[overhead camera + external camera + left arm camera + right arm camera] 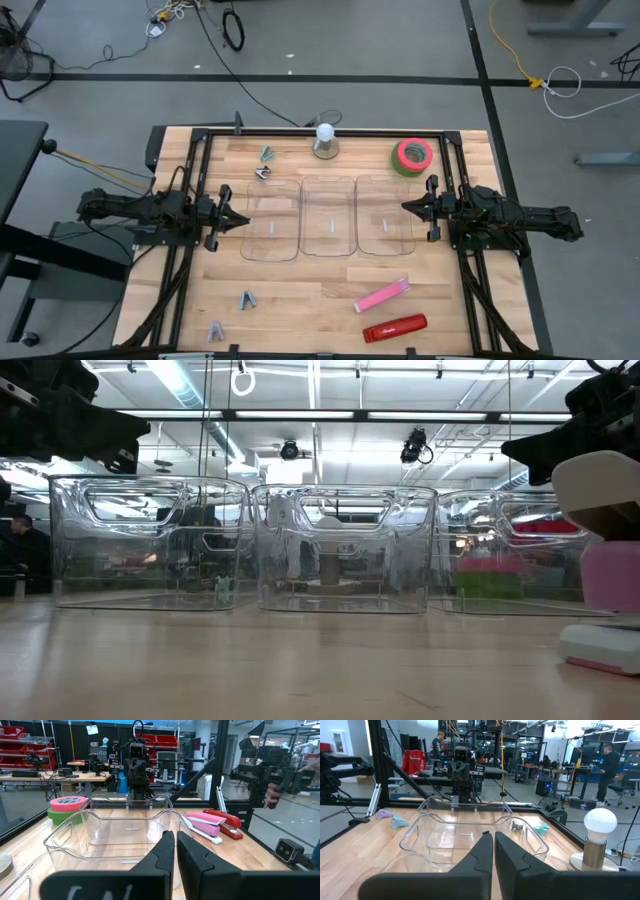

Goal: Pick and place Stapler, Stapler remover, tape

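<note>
Looking down, I saw the tape (412, 155) at eleven o'clock from the right gripper (407, 207), fingers shut, empty.

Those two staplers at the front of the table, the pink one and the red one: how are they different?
The pink stapler is pale pink with a white base and lies at a slant; the red stapler is solid red and lies almost level across the table. The red one sits nearer the table's front edge. Both lie on bare wood, outside the clear bins.
</note>
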{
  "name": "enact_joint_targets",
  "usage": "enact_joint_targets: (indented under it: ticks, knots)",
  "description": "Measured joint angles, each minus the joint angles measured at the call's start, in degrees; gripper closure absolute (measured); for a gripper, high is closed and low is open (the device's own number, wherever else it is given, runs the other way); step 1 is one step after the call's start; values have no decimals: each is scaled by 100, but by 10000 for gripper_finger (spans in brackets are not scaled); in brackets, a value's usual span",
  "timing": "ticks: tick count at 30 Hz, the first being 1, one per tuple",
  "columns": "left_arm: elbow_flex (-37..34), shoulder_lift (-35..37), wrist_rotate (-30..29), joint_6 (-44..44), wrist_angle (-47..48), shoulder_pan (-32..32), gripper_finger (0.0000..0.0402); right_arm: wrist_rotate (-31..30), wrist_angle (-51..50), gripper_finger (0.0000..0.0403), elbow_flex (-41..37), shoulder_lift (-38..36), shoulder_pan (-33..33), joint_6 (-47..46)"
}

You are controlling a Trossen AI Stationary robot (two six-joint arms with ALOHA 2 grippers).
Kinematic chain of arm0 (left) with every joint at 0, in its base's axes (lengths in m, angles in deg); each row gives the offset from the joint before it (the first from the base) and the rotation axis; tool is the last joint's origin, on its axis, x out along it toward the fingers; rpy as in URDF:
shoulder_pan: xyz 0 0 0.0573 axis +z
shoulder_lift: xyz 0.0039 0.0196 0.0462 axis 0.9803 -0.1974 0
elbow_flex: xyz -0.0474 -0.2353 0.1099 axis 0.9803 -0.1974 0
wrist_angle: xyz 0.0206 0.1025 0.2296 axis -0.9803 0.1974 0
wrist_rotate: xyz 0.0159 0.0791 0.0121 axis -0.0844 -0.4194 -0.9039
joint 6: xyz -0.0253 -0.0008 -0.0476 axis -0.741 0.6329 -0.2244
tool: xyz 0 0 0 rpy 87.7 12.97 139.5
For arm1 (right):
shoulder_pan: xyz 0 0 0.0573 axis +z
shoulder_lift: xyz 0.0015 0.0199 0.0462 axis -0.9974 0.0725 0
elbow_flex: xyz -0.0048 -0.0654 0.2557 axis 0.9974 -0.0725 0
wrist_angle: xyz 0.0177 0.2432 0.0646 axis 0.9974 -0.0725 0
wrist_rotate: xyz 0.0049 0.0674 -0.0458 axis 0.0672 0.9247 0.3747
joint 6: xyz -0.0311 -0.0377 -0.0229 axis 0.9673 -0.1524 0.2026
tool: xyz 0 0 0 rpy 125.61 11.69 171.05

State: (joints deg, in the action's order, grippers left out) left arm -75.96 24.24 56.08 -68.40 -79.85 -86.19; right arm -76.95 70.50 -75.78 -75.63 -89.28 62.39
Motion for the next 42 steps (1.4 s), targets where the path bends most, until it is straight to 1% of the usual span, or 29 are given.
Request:
enact_joint_targets:
  ticks: [37,42]
  knots:
    - [0,0,-1,1,0,0,376,2,24,381,1,0,0,-56]
    - [-1,-1,-2,281,0,0,376,2,24,381,1,0,0,-56]
